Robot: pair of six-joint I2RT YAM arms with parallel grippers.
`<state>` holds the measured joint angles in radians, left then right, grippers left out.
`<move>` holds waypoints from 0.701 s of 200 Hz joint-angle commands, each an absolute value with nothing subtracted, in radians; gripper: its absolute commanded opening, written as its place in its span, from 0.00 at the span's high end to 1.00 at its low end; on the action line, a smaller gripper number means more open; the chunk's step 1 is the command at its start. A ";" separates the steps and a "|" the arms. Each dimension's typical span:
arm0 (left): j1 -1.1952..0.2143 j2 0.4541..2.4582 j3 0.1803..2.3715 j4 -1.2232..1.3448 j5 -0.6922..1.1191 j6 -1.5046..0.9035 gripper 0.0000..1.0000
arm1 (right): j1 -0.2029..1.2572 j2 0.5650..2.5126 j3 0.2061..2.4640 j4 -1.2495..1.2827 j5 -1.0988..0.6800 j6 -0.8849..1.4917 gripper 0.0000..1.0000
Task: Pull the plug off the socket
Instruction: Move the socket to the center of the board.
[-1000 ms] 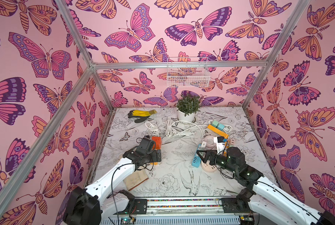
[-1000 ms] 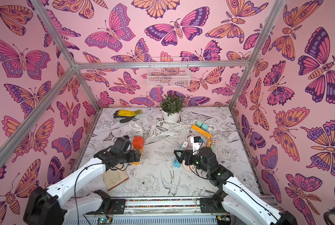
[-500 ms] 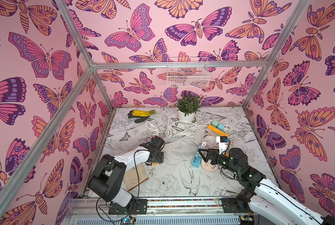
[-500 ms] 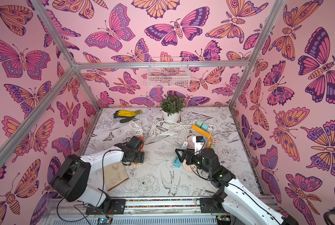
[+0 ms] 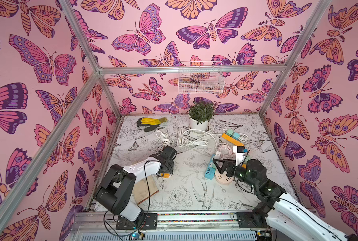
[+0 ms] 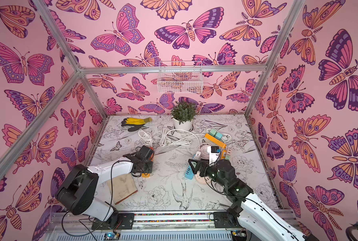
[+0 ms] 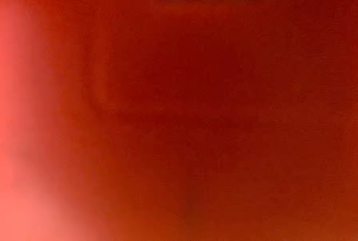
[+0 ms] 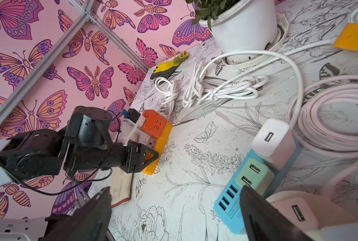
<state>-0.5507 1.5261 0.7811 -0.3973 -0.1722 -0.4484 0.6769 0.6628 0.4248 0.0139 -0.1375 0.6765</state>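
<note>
left gripper (image 8: 146, 155): down on the orange socket strip (image 8: 160, 144) near the table (image 8: 194, 135) left edge, one finger across it, grip cannot be told | right gripper (image 8: 176, 187): jaws wide apart, empty, hovers beside blue strip (image 8: 232, 200) | plug: orange cube (image 8: 153, 123) seated on the orange socket strip, probably the target | reason: left likely pins the strip for the pull

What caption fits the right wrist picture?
Left gripper at the orange socket cube; white charger plugged into the blue power strip.
</note>
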 commanded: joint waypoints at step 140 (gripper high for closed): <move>-1.066 1.654 0.964 -0.506 -0.255 -0.713 0.42 | 0.687 0.523 0.393 -0.125 -0.074 0.664 0.01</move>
